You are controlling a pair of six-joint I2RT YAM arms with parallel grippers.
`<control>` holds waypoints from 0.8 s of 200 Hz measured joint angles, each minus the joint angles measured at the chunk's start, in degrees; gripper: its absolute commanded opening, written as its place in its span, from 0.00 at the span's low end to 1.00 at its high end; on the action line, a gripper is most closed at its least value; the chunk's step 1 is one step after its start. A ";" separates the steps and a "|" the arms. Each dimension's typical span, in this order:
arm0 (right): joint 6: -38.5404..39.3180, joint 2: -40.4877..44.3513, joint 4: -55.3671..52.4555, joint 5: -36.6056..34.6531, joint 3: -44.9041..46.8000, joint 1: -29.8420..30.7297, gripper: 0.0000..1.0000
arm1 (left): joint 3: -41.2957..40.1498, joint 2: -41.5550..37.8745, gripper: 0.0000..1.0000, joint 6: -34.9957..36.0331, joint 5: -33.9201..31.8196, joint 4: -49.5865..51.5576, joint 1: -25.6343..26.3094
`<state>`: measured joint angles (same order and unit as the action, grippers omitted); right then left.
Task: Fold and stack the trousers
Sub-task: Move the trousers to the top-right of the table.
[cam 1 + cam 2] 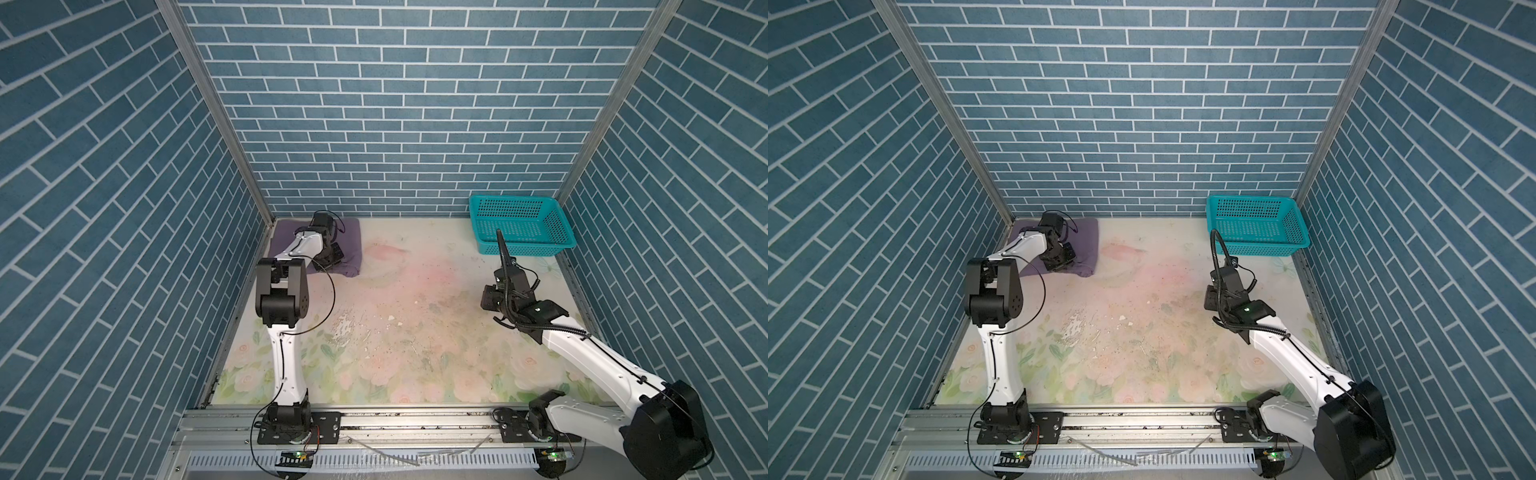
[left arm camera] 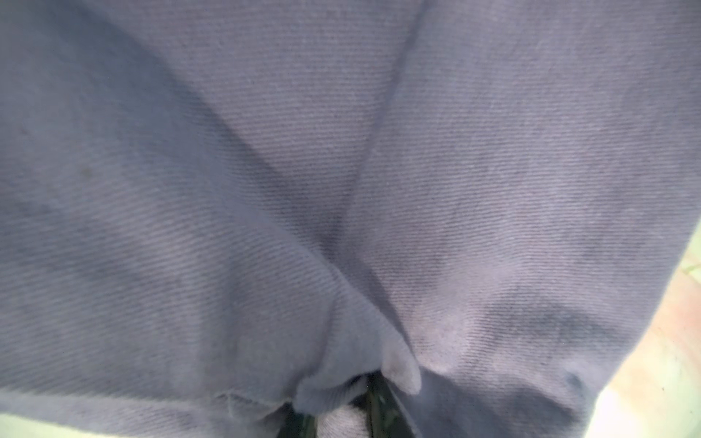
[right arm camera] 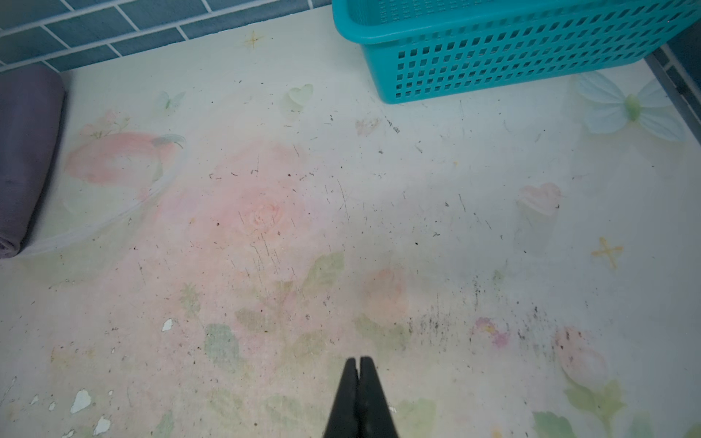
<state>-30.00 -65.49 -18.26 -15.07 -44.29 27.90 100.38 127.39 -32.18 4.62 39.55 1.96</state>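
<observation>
The trousers [image 1: 351,237] [image 1: 1086,237] lie folded into a mauve pad in the table's far left corner. My left gripper [image 1: 331,259] is down on the pad's near edge. In the left wrist view the cloth [image 2: 341,189] fills the frame, and a bunched fold sits pinched between the dark fingers [image 2: 379,402], so that gripper [image 2: 341,415] is shut on the trousers. My right gripper [image 3: 358,360] hangs shut and empty above the right side of the table, in front of the basket. From there the trousers [image 3: 26,151] show only as a purple roll far off.
A teal perforated basket [image 1: 523,248] [image 1: 1262,248] [image 3: 493,68] stands empty at the back right corner. The floral table [image 1: 415,311] is worn and speckled in the middle. Blue brick walls close in three sides. Both arm bases sit on the front rail.
</observation>
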 measured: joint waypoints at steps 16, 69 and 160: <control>0.00 -0.37 0.02 -0.57 -0.46 -0.07 0.00 | 0.00 0.00 0.28 0.17 0.15 0.00 -0.48; 0.00 -1.79 -0.17 -0.63 -2.10 -0.13 0.01 | -2.25 -1.42 0.61 1.60 1.05 -0.94 -2.08; 7.96 5.99 -2.08 -3.72 -9.66 -0.22 0.99 | -15.78 -30.53 0.99 0.72 3.61 -5.25 -1.07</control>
<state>-22.04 -59.51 -20.34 -18.79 -53.95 27.68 84.60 96.86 -31.46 8.23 34.30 0.89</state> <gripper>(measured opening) 0.768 0.994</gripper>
